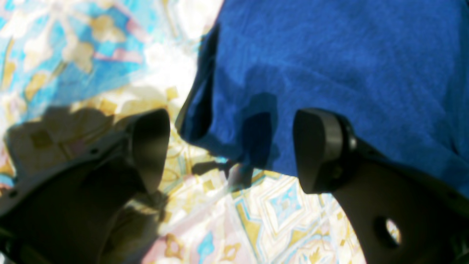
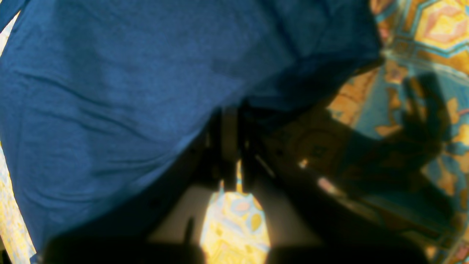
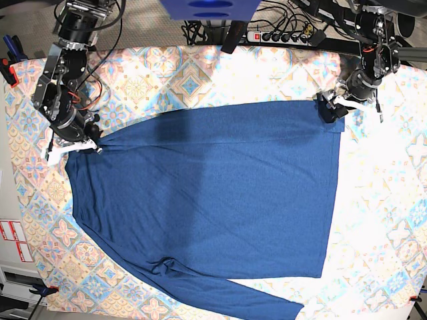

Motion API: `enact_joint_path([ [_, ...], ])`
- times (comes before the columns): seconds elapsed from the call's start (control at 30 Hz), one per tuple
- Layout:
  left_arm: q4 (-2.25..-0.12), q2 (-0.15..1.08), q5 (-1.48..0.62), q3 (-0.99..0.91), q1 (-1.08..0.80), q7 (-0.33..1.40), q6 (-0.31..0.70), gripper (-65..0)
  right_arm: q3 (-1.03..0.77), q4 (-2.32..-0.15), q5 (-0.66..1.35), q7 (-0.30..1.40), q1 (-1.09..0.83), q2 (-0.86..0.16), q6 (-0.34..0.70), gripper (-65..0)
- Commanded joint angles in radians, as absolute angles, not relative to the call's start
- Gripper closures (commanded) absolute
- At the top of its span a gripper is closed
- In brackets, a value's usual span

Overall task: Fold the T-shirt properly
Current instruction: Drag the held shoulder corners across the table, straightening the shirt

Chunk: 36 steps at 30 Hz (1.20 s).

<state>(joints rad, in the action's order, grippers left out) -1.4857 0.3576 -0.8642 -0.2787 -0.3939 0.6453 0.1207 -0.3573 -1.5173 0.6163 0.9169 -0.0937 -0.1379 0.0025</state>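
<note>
Left gripper [image 1: 231, 150] spread wide, hovering over a corner of the T-shirt [image 3: 213, 200], holding nothing. Right gripper [image 2: 231, 146] pinched tight on the opposite far corner (cloth draped over its fingers in the wrist view). Dark blue shirt lying mostly flat across the patterned tablecloth [image 3: 380, 220], one long sleeve trailing along the near edge.

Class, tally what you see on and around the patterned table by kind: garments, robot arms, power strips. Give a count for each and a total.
Garments: 1, the T-shirt
Robot arms: 2, the left arm and the right arm
Power strips: 1, the power strip at the left edge of the view
Total: 4
</note>
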Motion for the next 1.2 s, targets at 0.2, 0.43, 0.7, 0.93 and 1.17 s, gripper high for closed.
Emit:
enact_joint_path([
  [0.2,-1.475,0.354,-0.869,-0.283,-0.386,0.633,0.125,-51.6,-0.36,-1.538,0.685,0.903,-0.081,-0.15,0.012,-0.7],
  [0.43,-1.429,0.354,-0.869,-0.208,-0.352,0.633,0.125,-51.6,-0.363,-1.538,0.707,0.903,-0.076,-0.15,0.012,-0.7],
  [0.7,-1.428,0.352,-0.869,-0.157,-0.331,0.633,0.125,-47.3,-0.367,-1.538,0.707,0.903,-0.079,-0.15,0.012,-0.7],
  [0.93,-1.429,0.352,-0.871,-0.159,-0.334,0.633,0.125,-6.7,-0.369,-1.538,0.707,0.903,-0.081,-0.15,0.012,-0.7],
  [1.17,-1.543,0.358,-0.871,-0.165,-0.426,0.636,0.127,0.0,-0.369,-1.54,0.707,0.903,-0.107,-0.156,0.012,-0.7],
])
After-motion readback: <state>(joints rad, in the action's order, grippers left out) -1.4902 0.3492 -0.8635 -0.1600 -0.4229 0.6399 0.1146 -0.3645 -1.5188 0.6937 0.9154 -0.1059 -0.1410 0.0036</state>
